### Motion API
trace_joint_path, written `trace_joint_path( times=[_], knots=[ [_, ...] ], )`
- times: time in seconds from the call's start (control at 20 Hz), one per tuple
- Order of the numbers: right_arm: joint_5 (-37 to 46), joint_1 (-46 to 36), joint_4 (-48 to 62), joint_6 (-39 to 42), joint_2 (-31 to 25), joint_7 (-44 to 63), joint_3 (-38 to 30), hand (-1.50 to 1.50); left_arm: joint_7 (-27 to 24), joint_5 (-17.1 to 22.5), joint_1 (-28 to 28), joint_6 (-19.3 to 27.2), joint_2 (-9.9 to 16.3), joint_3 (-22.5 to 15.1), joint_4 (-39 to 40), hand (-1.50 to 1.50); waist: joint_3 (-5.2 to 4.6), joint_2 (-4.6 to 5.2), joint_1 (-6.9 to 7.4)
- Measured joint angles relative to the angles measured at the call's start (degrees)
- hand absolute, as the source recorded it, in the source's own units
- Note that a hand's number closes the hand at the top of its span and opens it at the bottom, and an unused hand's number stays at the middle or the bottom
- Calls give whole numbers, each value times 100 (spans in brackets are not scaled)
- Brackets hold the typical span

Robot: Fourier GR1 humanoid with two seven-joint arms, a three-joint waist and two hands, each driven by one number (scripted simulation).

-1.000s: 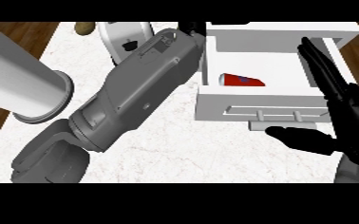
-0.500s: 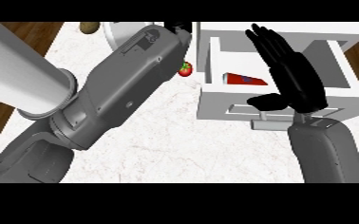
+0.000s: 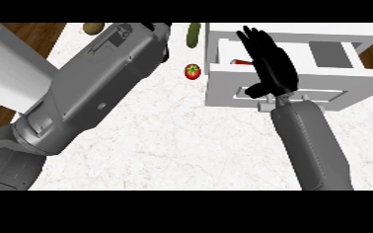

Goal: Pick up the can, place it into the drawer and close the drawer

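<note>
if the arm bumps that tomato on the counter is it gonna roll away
Probably yes: the tomato looks round and sits free on the smooth counter, so a nudge would likely send it rolling. Nothing touches it; the drawer to its right might stop it that way. It likely weighs little.

The right hand (image 3: 271,64) has swung in from the drawer's (image 3: 218,86) outer side and now lies flat over its open top, fingers straight, covering most of the red can (image 3: 238,62). A tomato (image 3: 192,71) and a cucumber (image 3: 194,34) now show to its left.
</note>
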Motion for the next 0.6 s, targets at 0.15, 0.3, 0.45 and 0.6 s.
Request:
trace_joint_path(
  times=[0.15, 0.3, 0.45, 0.6],
  knots=[
    [194, -344, 691, -419, -41, -73, -93, -150, 171, -86, 207, 31, 194, -21, -340, -150, -26, -25, 20],
    [353, -656, 1350, -936, -76, -173, -210, -150, 293, -149, 284, 24, 368, 27, -534, -150, -65, -48, 51],
    [468, -968, 1925, -1361, -87, -189, -345, -150, 299, -223, 477, -24, 457, 42, -728, -150, -83, -54, 63],
    [533, -1258, 2461, -1740, -122, -209, -498, -150, 406, -269, 629, -32, 608, 52, -1012, -150, -87, -55, 100]
  ],
)
